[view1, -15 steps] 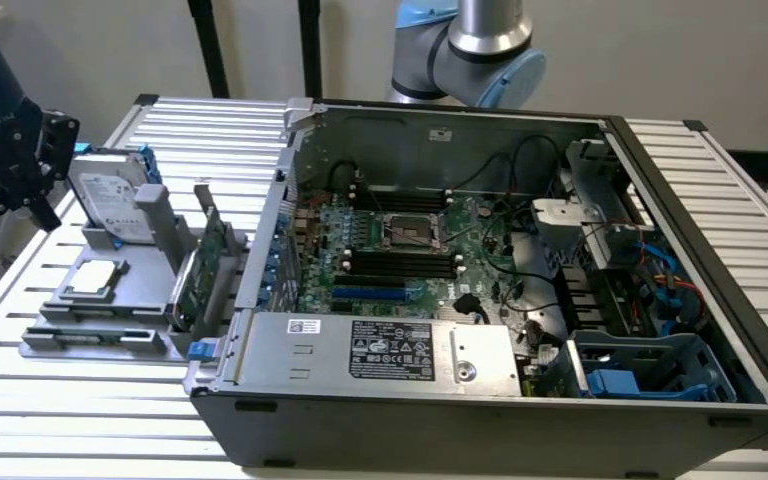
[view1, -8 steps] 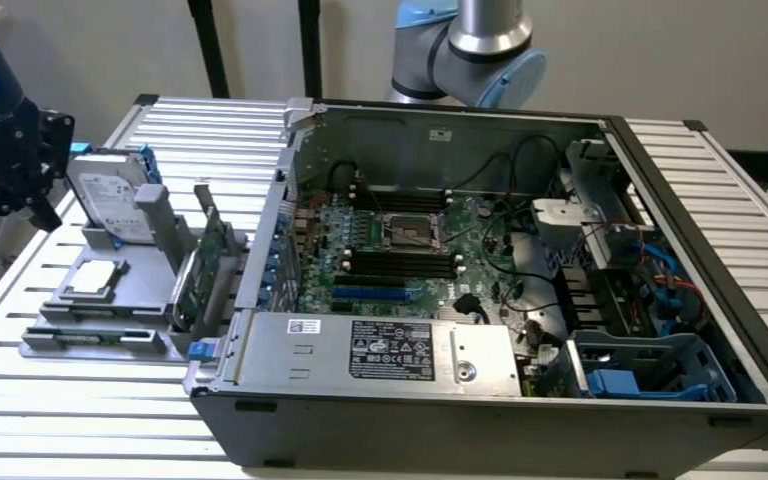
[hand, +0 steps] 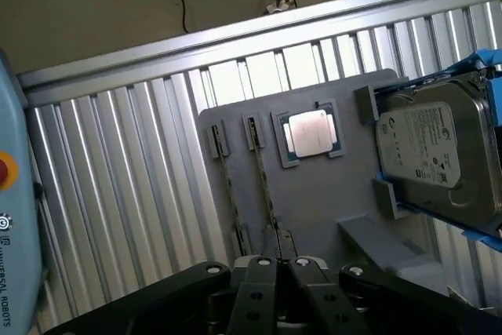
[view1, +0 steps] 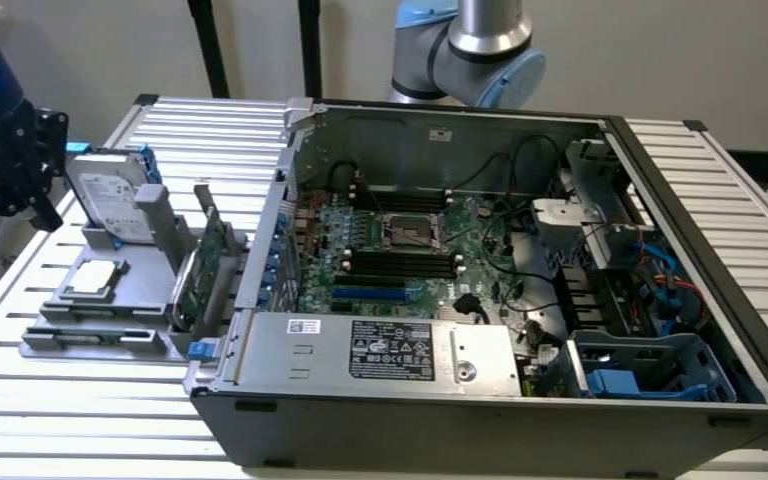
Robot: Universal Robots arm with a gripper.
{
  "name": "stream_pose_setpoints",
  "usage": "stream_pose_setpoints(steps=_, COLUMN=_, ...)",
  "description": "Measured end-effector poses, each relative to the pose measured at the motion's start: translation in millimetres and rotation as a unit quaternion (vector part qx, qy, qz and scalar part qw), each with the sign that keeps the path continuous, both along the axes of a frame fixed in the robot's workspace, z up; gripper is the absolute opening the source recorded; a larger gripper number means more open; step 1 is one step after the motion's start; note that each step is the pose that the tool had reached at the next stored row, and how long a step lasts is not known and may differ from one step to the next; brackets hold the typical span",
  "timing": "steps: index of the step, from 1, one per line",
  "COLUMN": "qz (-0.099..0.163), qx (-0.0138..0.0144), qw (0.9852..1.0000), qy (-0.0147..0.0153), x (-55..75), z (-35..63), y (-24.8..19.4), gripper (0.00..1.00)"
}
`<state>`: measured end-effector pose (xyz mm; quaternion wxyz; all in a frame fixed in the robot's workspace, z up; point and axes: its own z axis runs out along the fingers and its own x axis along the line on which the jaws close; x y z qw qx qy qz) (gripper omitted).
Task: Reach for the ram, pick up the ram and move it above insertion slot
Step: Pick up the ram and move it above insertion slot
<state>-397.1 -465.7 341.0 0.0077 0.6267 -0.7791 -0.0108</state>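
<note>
Gripper: the gripper (hand: 281,264) is being held over the grey parts holder (hand: 314,209), its fingers (hand: 259,296) drawn together with nothing between them.
Ram: the ram (hand: 265,178) is being kept on edge in a slot of the holder. A second stick (hand: 229,182) is standing just beside it, and the processor (hand: 310,132) is lying on its other side.
Hard drive: the hard drive (hand: 439,154) is being propped upright at one end of the holder.
Setting: the holder is being carried on the slatted table (view1: 37,400), at the exterior view's left of the open computer case (view1: 398,425). The black memory slots (view1: 391,262) are lying well apart from it, inside the case.
Stage: the reach is judged to be under way, with nothing lifted yet.
Approach: the jaws are best being lined up across the stick's thin faces, over its mid-length, with the wrist kept square to the board.
Risk: the neighbouring stick is likely to be nudged if too wide a spread is being used.
Handling: a thin board is being judged quick to tip, so a level, centred hold is called for.
</note>
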Motion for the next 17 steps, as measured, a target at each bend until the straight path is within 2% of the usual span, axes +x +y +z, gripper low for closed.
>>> stream_pose_setpoints(steps=4, qz=0.037, qx=0.0000, qw=0.9993, qy=-0.0037, x=0.0, z=-0.4, y=0.0, gripper=0.11)
stream_pose_setpoints(steps=9, qz=0.081, qx=-0.0001, qw=0.9967, qy=-0.0093, x=0.0, z=-1.2, y=-0.1, gripper=0.11)
stream_pose_setpoints(steps=11, qz=0.090, qx=0.0001, qw=0.9959, qy=-0.0096, x=0.0, z=-1.3, y=-0.2, gripper=0.11)
stream_pose_setpoints(steps=16, qz=0.090, qx=0.0001, qw=0.9959, qy=-0.0097, x=0.0, z=-1.3, y=-0.3, gripper=0.12)
stream_pose_setpoints(steps=17, qz=0.090, qx=0.0001, qw=0.9959, qy=-0.0096, x=0.0, z=-1.3, y=-0.3, gripper=0.18)
